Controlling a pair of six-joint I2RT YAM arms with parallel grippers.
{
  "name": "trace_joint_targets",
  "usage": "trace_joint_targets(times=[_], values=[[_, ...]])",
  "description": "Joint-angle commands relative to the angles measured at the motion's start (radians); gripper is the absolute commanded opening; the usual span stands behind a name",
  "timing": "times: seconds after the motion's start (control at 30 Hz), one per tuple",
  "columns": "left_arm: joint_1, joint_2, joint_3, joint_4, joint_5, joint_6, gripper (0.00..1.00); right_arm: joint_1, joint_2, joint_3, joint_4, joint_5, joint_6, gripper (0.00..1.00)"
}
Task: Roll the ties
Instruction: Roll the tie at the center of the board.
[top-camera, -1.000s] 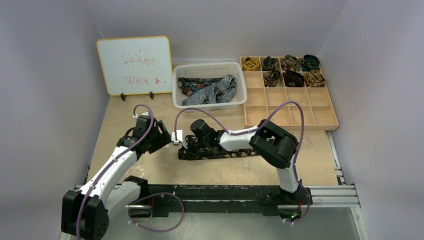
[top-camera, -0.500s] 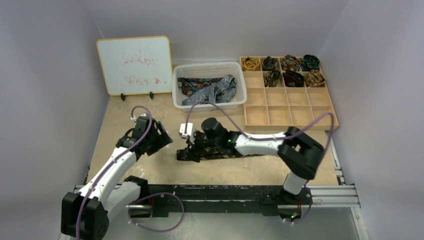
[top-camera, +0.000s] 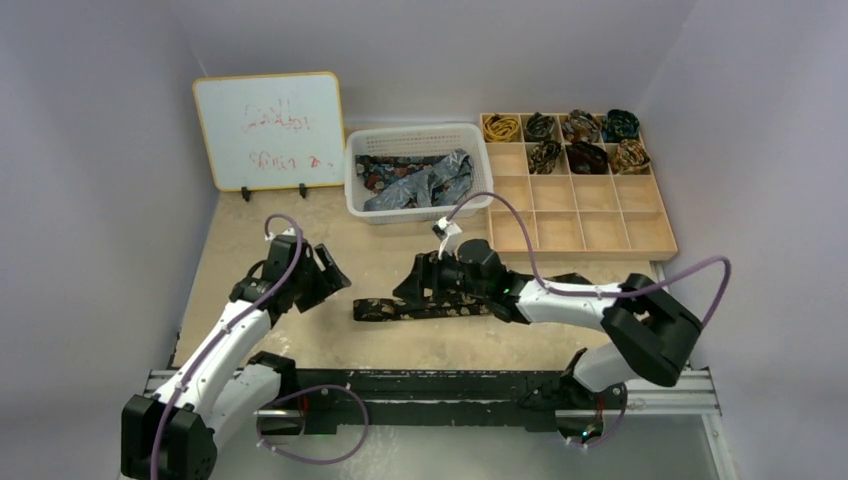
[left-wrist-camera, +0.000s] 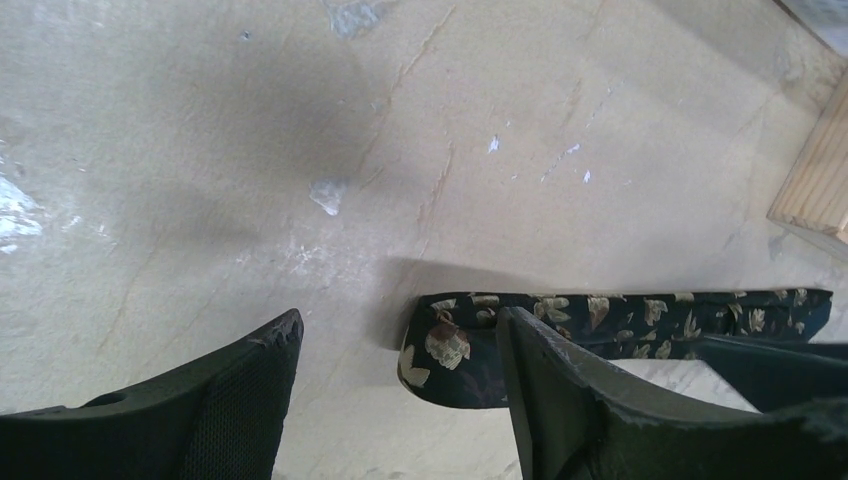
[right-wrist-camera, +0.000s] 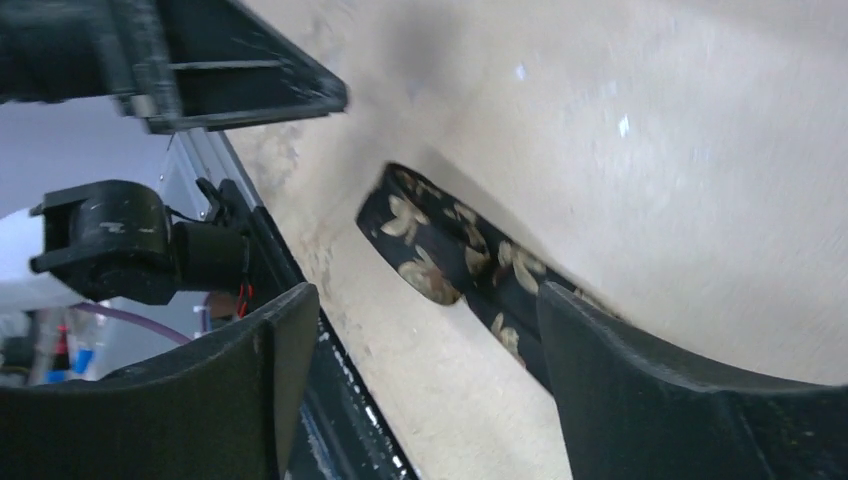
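A dark tie with gold-brown leaf motifs (top-camera: 420, 308) lies flat and stretched out on the table, its folded left end free. My left gripper (top-camera: 336, 279) is open and empty just left of that end; in the left wrist view the tie's end (left-wrist-camera: 445, 350) lies between the fingers of the left gripper (left-wrist-camera: 398, 330). My right gripper (top-camera: 412, 288) is open and empty, hovering above the tie's middle. In the right wrist view the tie (right-wrist-camera: 440, 250) runs just beyond the right gripper (right-wrist-camera: 425, 300). The tie's right part is hidden under the right arm.
A white basket (top-camera: 420, 131) at the back holds loose ties (top-camera: 420, 183). A wooden compartment tray (top-camera: 580, 215) at back right holds several rolled ties (top-camera: 585, 140); its corner shows in the left wrist view (left-wrist-camera: 815, 190). A whiteboard (top-camera: 268, 130) stands back left. A rail (top-camera: 660, 382) runs along the near edge.
My right arm has swung to the right and its gripper has come off the tie's left end, leaving the tie flat. My left gripper has barely moved.
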Motion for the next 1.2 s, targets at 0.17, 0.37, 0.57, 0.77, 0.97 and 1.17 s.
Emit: trace_joint_targets(times=[0.17, 0.37, 0.57, 0.77, 0.97, 1.17], values=[[0.008, -0.003, -0.042, 0.064, 0.074, -0.040, 0.69, 0.024, 0.147, 0.067, -0.069, 0.001, 0.286, 0.68], [0.008, -0.005, -0.049, 0.057, 0.080, -0.031, 0.68, 0.026, 0.208, 0.117, -0.131, 0.028, 0.294, 0.54], [0.008, 0.000, -0.066, 0.083, 0.099, -0.030, 0.68, 0.025, 0.240, 0.138, -0.134, 0.016, 0.295, 0.50], [0.008, -0.011, -0.079, 0.090, 0.119, -0.021, 0.71, 0.034, 0.273, 0.156, -0.121, -0.028, 0.285, 0.52], [0.008, -0.049, -0.091, 0.092, 0.141, -0.026, 0.74, 0.036, 0.294, 0.172, -0.134, -0.003, 0.281, 0.51], [0.008, -0.040, -0.090, 0.079, 0.138, -0.051, 0.90, 0.036, 0.321, 0.195, -0.161, -0.003, 0.258, 0.48]])
